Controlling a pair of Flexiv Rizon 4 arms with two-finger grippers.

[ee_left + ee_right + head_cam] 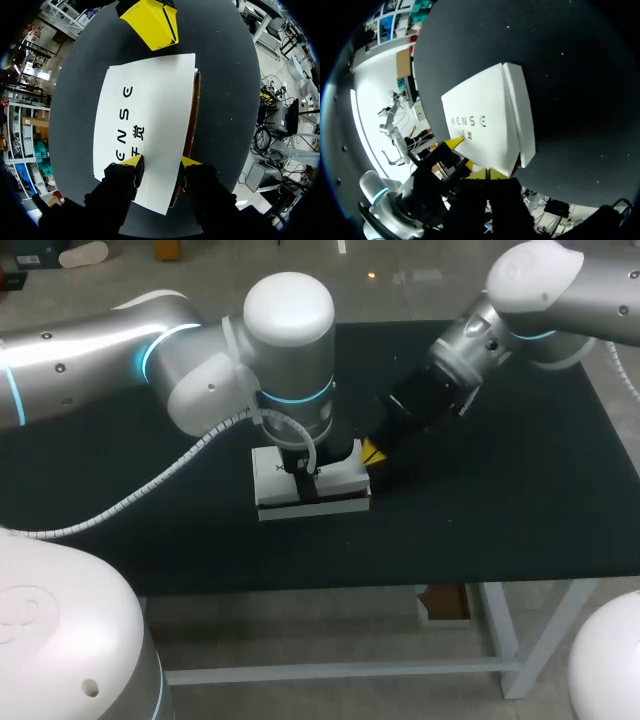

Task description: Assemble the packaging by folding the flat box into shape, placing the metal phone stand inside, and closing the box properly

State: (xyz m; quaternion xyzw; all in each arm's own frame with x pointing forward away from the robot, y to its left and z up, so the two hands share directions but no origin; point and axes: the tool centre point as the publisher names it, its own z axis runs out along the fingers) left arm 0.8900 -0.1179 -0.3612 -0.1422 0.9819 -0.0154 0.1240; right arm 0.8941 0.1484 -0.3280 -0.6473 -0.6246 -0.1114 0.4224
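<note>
The white printed box (340, 480) lies flat on the black table, lid side up. In the left wrist view the box (150, 110) shows a brown cardboard edge (192, 115) along one side. My left gripper (161, 162) stands open over the box's near end, with one fingertip (132, 161) on the white top and the other beside the brown edge. My right gripper (487, 173) is shut, its yellow tips together against the end of the box (485, 125). From above, the right gripper (372, 453) sits at the box's right end. No phone stand is visible.
The black tabletop (500, 500) stretches bare to the right of and in front of the box. My left arm (200, 370) crosses the table's left half, and my left gripper (308, 485) hides the box's middle.
</note>
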